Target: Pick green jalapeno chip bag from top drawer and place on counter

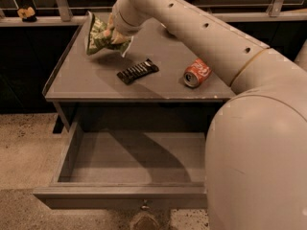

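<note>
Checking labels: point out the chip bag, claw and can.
chip bag [97, 36]: camera view, green front face.
claw [114, 34]: camera view, between its fingertips, gripping the bag above the counter [84, 83], back left.
can [196, 73]: camera view, red side.

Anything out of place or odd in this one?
The red soda can lies on its side on the counter, toward the right; no spill shows. The top drawer stands open. The gripper holds the green jalapeno chip bag at the back left.
</note>
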`<state>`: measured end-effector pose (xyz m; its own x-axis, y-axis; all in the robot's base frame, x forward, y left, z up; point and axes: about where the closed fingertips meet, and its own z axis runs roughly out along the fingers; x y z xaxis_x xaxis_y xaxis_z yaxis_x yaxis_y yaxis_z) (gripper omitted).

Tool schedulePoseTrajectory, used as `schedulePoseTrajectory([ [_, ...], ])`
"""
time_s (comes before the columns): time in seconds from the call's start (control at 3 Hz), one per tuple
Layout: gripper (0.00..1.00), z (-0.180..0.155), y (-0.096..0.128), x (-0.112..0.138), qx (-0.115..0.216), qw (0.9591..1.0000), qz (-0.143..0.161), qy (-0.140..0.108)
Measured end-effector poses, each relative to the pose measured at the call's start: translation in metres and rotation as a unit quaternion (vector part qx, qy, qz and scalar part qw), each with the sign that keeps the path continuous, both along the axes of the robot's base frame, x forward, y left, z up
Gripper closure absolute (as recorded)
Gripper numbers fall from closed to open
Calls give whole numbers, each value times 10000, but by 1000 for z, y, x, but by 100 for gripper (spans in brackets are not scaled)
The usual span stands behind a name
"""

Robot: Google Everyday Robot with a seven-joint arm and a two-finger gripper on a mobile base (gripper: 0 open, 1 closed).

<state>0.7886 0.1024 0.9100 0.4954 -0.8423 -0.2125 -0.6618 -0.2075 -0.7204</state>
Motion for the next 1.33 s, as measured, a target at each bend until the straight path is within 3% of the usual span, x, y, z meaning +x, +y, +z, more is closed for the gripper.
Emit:
schedulePoseTrajectory([
  [0.33, 100, -22, 17, -15, 207, 9992, 195, 287],
  [0.67, 100, -31, 27, -22, 344, 9982, 299, 402],
  [1.33, 61, -32, 28, -22, 346, 9981, 301, 405],
])
